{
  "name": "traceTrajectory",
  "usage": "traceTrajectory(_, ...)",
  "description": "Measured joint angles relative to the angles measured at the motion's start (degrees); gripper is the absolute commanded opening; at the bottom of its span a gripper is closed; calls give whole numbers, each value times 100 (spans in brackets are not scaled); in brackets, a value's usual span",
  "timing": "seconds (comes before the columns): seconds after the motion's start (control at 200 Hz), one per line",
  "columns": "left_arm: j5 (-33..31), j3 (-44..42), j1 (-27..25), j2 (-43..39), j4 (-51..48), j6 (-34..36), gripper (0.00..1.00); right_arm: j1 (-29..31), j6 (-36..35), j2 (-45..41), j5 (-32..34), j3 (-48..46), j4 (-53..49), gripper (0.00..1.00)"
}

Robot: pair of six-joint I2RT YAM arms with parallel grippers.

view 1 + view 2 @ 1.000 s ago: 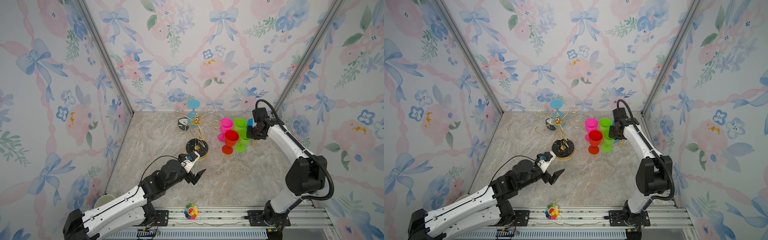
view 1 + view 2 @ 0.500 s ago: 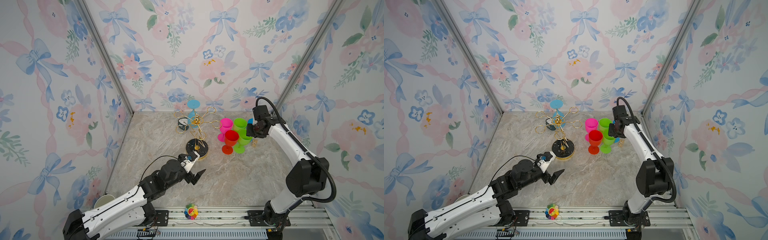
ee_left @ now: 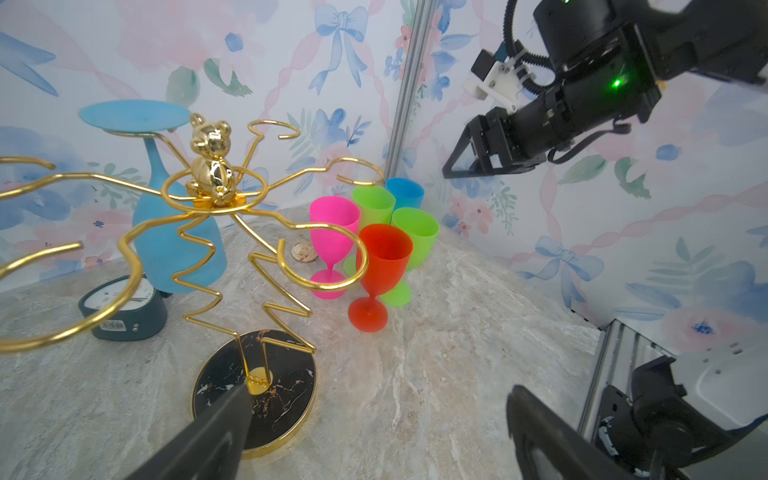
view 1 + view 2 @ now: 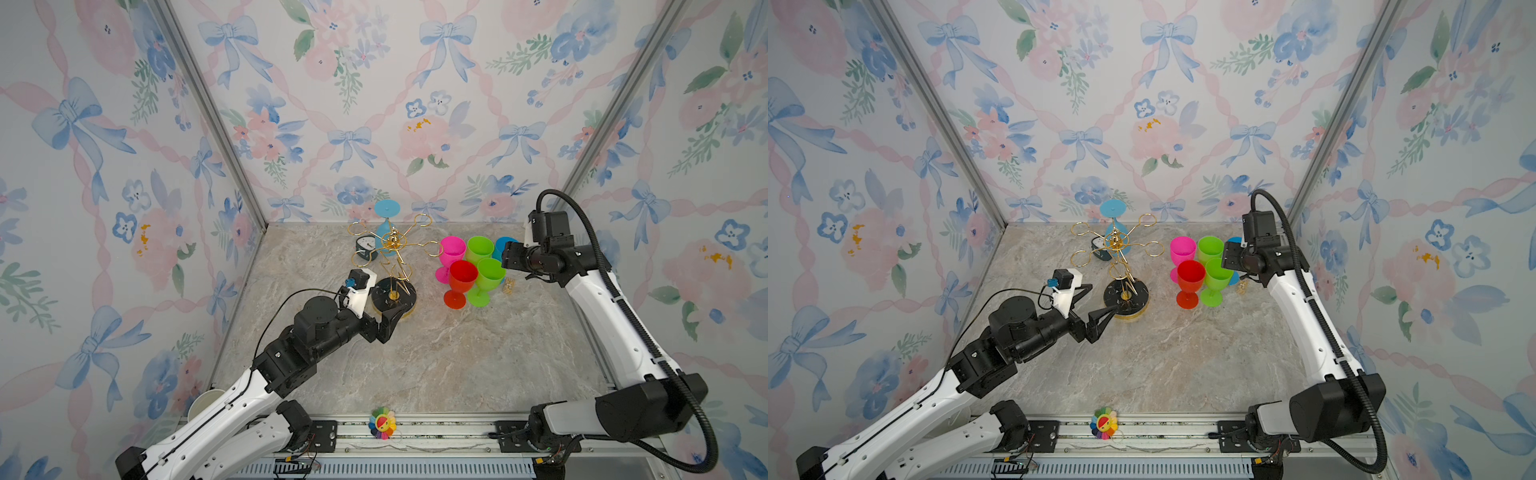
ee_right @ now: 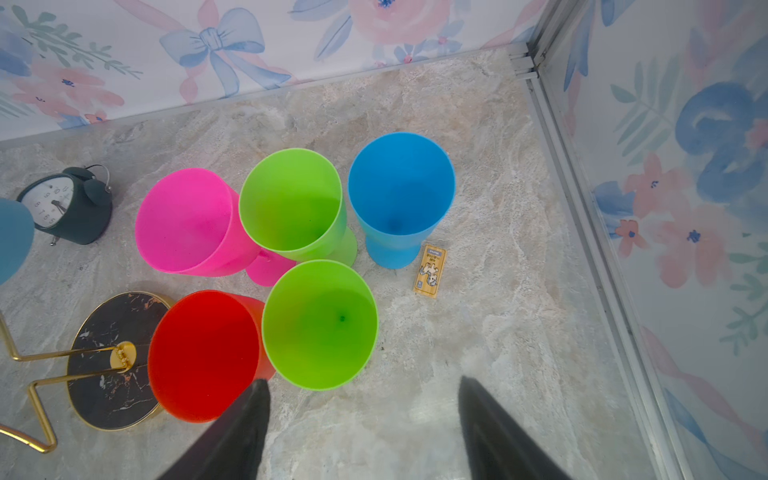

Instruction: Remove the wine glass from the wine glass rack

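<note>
Pale blue plastic, the wine glass (image 3: 153,249) hangs upside down with its foot caught in one loop of the gold wire wine glass rack (image 3: 212,178), on the side of the rack farthest from the left gripper (image 4: 1104,297); that gripper is held high, just short of the rack, jaws wide apart and empty; seen from above, one fingertip (image 3: 243,401) seems to reach the near edge of the rack's round black base, though it is well above it; a dark alarm clock (image 3: 124,307) stands beside the hanging glass; well off from the left gripper and beneath the right gripper (image 5: 361,379), a pink glass (image 5: 187,224), a red glass (image 5: 203,357), a blue glass (image 5: 401,187) and two green glasses (image 5: 320,324) stand upright in a tight cluster; the right gripper hovers above them, jaws apart, gripping nothing; a small yellow card (image 5: 430,270) lies just beside the blue glass.
</note>
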Motion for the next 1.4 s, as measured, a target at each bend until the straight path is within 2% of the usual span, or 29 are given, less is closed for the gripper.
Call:
traceTrajectory(0.2,896,872,675,568,-74,-382,91,103,0,-17,-76,-190,131,75)
traceTrajectory(0.31,1462,1464,1360,1001,-140,-739,85,184,0,-20,-79,-291,179,75)
traceTrajectory(0.42,2031,2076,2090,1530,-138,-1132,84,256,0,-31,-79,-420,258,75)
traceTrajectory(0.55,2723,2673,2719,2258,-125,-1488,80,315,2,-72,-79,-568,310,76)
traceTrajectory(0.745,3644,3421,3239,3432,-164,-1749,80,367,2,-299,-94,-804,369,76)
traceTrajectory(0.89,4258,4000,3661,4076,-212,-1867,74,367,2,-551,-94,-949,387,76)
traceTrajectory(1.03,4566,4441,4116,4391,-208,-1873,74,378,7,-791,-116,-1027,400,72)
traceTrajectory(1.175,4708,4511,4426,4380,-181,-1871,72,632,0,-1029,-341,-1023,426,67)
traceTrajectory(1.4,4295,3491,4658,3738,-350,-1543,70,1620,9,-968,-1202,-632,704,63)
